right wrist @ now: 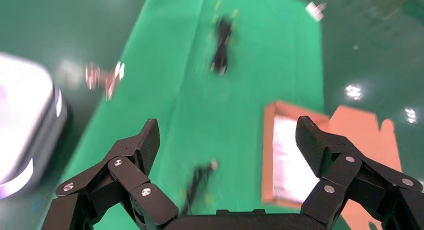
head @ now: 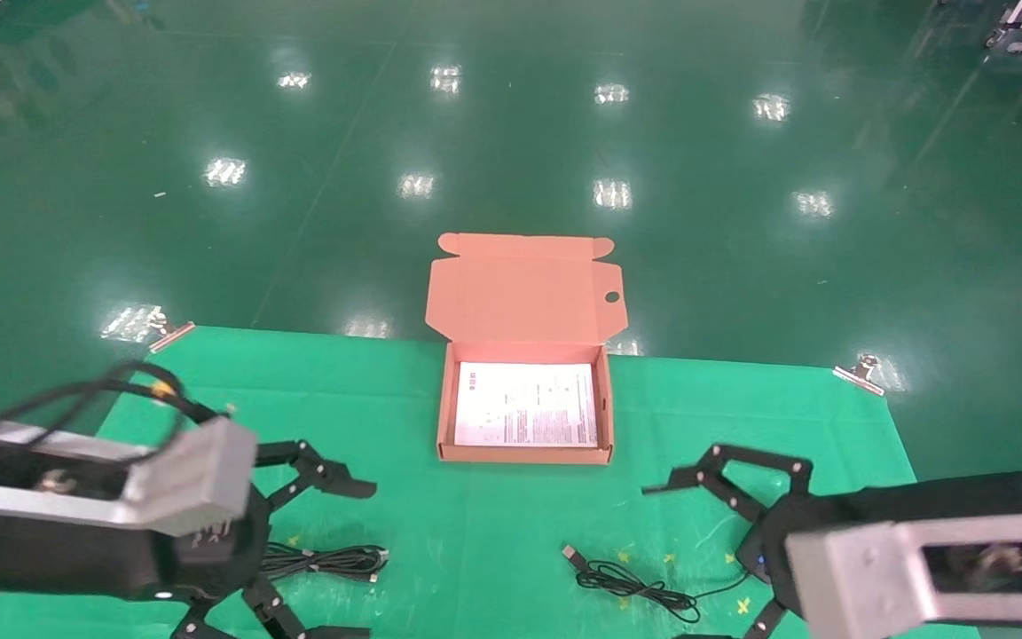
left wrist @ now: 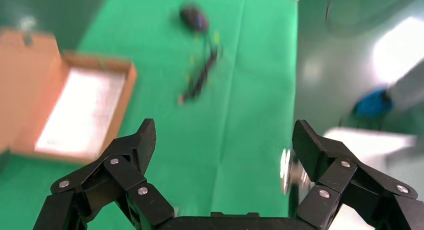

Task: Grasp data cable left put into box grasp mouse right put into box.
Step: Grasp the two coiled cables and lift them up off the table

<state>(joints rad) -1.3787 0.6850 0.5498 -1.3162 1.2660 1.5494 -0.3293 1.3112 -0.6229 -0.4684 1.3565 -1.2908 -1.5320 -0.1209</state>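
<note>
Only left wrist shows mouse [left wrist: 194, 17], unhidden

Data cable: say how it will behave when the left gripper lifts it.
The data cable lies in a compact folded bundle, so it will probably sag only a little. It looks thin, likely light. The loops look tied in the middle, so they should stay together; the open left gripper should grab several strands.

Matt cardboard box [head: 524, 306], green cloth mat [head: 440, 532], glossy floor [head: 511, 133].
</note>
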